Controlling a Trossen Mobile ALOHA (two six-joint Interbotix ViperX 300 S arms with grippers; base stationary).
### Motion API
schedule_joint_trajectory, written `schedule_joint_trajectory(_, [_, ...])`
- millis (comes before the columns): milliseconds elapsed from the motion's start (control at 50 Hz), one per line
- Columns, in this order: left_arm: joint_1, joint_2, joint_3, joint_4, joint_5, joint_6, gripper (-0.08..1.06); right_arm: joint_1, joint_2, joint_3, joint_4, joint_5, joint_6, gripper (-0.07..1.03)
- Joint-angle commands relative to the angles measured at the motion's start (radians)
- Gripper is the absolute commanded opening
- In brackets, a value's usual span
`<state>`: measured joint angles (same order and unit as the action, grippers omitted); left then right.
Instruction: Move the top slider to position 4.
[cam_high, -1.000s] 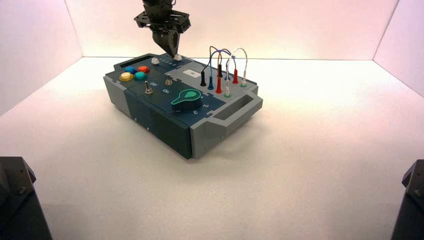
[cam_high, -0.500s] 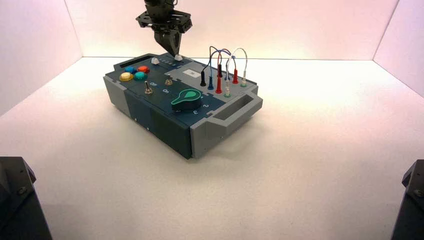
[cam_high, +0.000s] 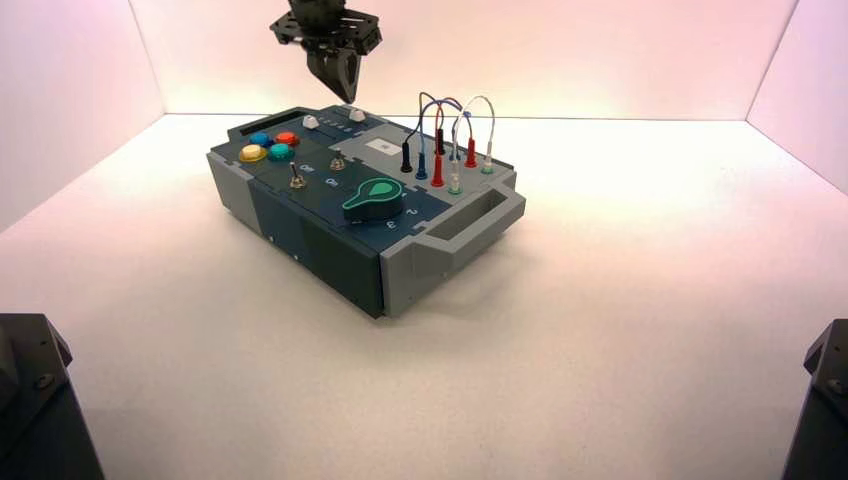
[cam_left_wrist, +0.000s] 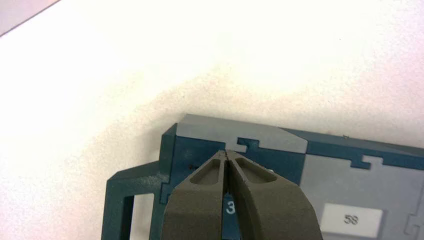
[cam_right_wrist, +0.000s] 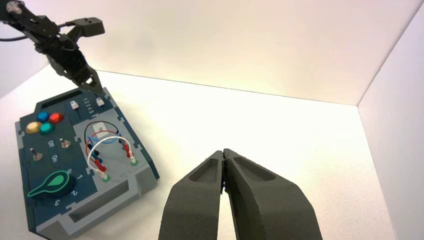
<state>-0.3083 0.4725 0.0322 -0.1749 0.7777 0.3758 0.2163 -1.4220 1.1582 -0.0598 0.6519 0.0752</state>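
The dark blue and grey box (cam_high: 300, 225) stands turned on the white floor. Two small white slider knobs sit at its far end. The top slider (cam_high: 356, 115) (cam_right_wrist: 100, 102) is the one right under my left gripper (cam_high: 347, 97) (cam_left_wrist: 226, 153) (cam_right_wrist: 96, 86). That gripper hangs shut a little above the knob, apart from it. In the left wrist view its fingers (cam_left_wrist: 200, 200) hide the knob, and only a printed 3 (cam_left_wrist: 230, 208) shows between them. A short row of white numerals (cam_right_wrist: 89, 106) runs beside the slider; the 4 is too small to pick out. My right gripper (cam_right_wrist: 223, 151) is shut and parked well off the box.
The second slider knob (cam_high: 310, 121) is next to the first. Coloured push-buttons (cam_high: 268, 146), two toggle switches (cam_high: 297, 178), a green rotary knob (cam_high: 373, 196) and plugged wires (cam_high: 450, 140) fill the box top. A white label reading 58 (cam_left_wrist: 351, 219) lies near the sliders. White walls enclose the area.
My left gripper has lifted straight up from the top slider's knob and stays shut. The box and the right arm have not moved.
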Motion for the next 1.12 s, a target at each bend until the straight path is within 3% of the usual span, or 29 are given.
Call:
schedule_joint_trajectory(20, [0.003, -0.098, -0.026, 0.000, 0.029, 0.006, -0.03, -0.003, 0.018, -0.023, 0.000, -0.011, 0.003, -0.02])
schedule_joint_trajectory(240, [0.002, -0.215, 0.029, 0.000, 0.107, 0.002, -0.03, -0.003, 0.018, -0.023, 0.002, -0.005, 0.003, -0.02])
schedule_joint_trajectory(640, [-0.044, -0.290, 0.152, -0.005, 0.127, -0.005, -0.03, -0.003, 0.029, -0.026, 0.002, 0.002, 0.003, -0.02])
schedule_joint_trajectory(1120, [-0.061, -0.282, 0.167, -0.005, 0.118, -0.009, -0.03, -0.003, 0.031, -0.026, 0.000, 0.002, 0.005, -0.02])
